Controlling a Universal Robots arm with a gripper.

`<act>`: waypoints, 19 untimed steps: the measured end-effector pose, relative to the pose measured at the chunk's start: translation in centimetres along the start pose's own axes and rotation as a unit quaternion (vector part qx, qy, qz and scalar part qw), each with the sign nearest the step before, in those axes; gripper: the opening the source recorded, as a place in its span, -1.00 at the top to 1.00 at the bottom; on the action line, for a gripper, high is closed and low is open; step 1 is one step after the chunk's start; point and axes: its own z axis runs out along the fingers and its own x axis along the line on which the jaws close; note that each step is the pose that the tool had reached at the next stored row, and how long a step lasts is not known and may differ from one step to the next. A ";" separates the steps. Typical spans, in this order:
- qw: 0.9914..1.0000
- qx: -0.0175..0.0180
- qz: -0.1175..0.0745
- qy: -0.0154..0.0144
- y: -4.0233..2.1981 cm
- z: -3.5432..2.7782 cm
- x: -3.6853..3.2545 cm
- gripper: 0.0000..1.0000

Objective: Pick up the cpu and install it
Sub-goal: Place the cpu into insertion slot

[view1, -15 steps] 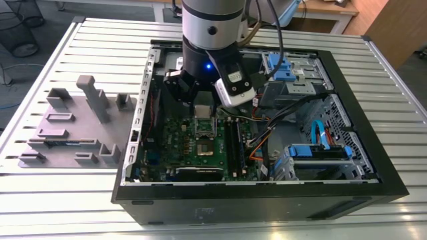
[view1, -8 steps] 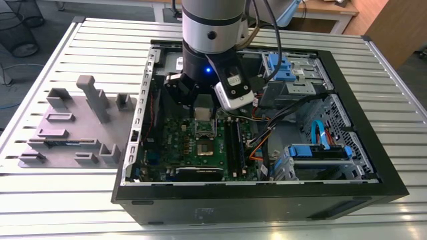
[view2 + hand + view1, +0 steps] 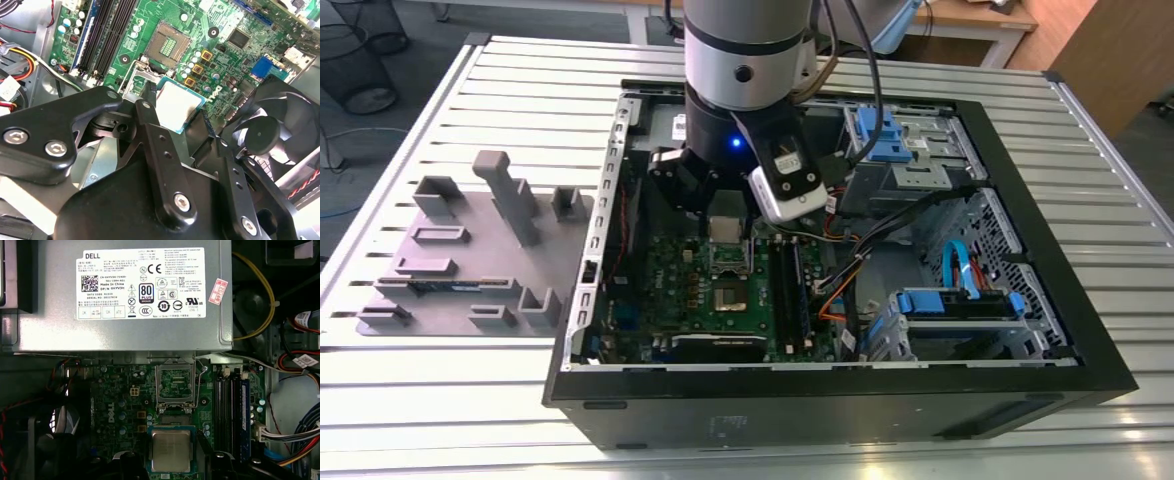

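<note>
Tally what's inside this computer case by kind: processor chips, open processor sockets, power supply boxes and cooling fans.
cpu: 1
socket: 1
power supply: 1
fan: 1
Total: 4

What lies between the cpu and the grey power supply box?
In the first wrist view, the open socket frame lies between the cpu and the power supply box.

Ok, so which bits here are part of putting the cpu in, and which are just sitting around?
For the job:
cpu, held in the fingers
open socket on the motherboard

Just around:
power supply
fan
memory slots
grey rack beside the case
</note>
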 end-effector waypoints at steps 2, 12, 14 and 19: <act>1.000 0.000 0.000 0.000 0.00 0.04 0.00 0.06; 1.000 0.000 0.000 0.000 -0.24 0.54 -0.01 0.06; 1.000 0.000 0.000 0.000 -0.34 0.73 -0.02 0.06; 1.000 0.000 0.000 0.000 -0.48 1.25 -0.02 0.06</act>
